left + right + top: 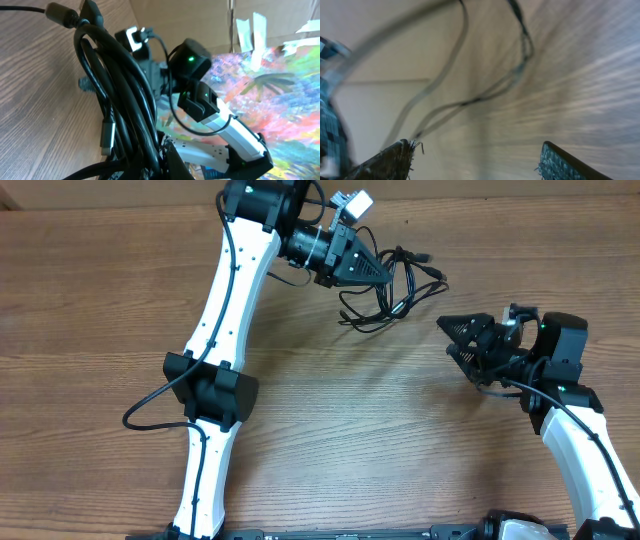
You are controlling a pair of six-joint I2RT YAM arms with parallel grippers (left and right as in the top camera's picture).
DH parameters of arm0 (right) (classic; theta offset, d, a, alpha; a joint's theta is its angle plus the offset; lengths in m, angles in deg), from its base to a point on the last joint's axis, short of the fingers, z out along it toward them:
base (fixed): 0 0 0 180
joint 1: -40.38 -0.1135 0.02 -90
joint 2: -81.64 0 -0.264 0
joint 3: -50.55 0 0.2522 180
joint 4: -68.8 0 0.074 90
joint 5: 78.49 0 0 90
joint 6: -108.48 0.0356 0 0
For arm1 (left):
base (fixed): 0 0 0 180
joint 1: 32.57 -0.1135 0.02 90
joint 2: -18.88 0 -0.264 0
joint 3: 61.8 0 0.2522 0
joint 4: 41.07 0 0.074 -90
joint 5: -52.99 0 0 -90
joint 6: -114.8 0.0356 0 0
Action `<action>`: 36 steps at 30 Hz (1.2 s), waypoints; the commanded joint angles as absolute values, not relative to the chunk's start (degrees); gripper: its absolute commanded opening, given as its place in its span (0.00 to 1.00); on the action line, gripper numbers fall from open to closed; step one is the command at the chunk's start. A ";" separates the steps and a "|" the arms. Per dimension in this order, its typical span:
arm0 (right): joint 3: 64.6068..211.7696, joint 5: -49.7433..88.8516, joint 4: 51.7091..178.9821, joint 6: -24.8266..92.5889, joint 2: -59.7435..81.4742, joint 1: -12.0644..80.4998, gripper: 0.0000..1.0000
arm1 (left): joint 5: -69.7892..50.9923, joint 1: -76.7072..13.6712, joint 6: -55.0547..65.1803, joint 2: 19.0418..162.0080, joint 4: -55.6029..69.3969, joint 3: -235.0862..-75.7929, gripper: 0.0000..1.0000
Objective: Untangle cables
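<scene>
The cables [400, 292] hang as a small black tangle above the back middle of the table. My left gripper [384, 273] is shut on the tangle's left side. In the left wrist view the cables [120, 90] fill the near field as thick black loops, with a metal plug [106, 136] hanging down beside one dark finger [177, 162]. My right gripper [447, 340] stands open just right of the tangle, apart from it and holding nothing. The right wrist view is blurred: the cables [470, 100] show as thin strands ahead of the open right gripper [477, 162].
The left arm's elbow [212, 385] and a loose wire loop [150, 405] sit at the table's left. The right arm [200, 100] shows in the left wrist view, with a colourful sheet [285, 100] behind it. The table's far edge [500, 198] runs close behind the tangle.
</scene>
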State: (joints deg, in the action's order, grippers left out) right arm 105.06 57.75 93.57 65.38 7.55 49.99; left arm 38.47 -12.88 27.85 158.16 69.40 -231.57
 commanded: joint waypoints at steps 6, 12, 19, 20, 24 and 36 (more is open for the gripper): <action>106.77 58.12 86.53 83.39 8.89 49.70 0.68 | 34.10 -10.33 27.37 157.20 69.51 -232.92 0.04; 106.77 58.16 84.76 85.84 8.89 49.70 0.64 | 33.88 -9.10 27.39 157.20 69.48 -232.90 0.04; 106.77 59.89 84.73 85.94 8.89 49.70 0.63 | 32.13 -8.23 27.37 157.20 69.48 -232.90 0.04; 106.77 60.13 84.71 86.05 8.89 49.70 0.63 | 31.50 -8.16 27.35 157.20 69.48 -232.90 0.04; 106.77 60.50 84.71 86.03 8.89 49.70 0.59 | 30.08 -8.12 27.35 157.20 69.51 -232.90 0.04; 106.77 60.48 84.71 86.03 8.89 49.70 0.47 | 29.86 -6.63 27.35 157.20 69.48 -232.90 0.04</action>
